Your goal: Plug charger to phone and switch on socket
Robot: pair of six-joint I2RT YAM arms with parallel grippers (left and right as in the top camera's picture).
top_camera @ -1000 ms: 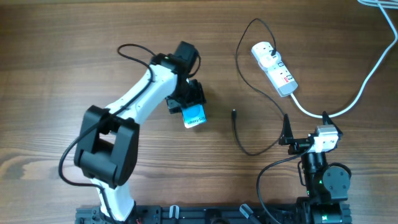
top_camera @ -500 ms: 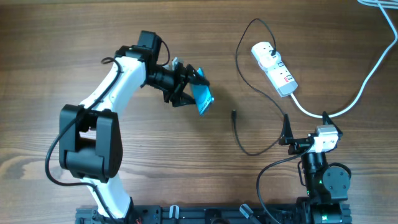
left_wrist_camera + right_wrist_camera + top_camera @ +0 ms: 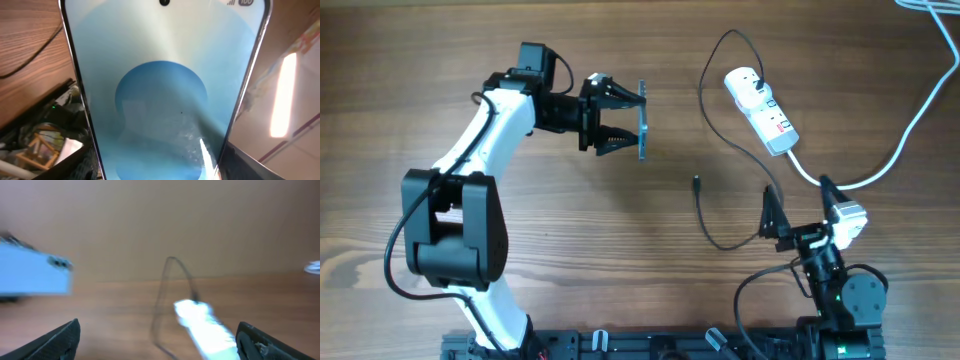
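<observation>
My left gripper is shut on the phone and holds it above the table, edge-on to the overhead camera. In the left wrist view the phone's pale screen with a blue oval fills the frame between the dark fingers. The charger lies looped on the wood, its black tip free at mid-table. The white socket lies at the back right. My right gripper stands open near the front right. Its blurred wrist view shows the socket between its open fingertips.
A thick white cord runs from the socket off the table's right edge and top right corner. The arm bases stand along the front edge. Bare wood lies between the phone and the charger tip.
The left arm has swung back, lifting the phone and turning it on edge. The right gripper has tilted and shifted slightly left.
</observation>
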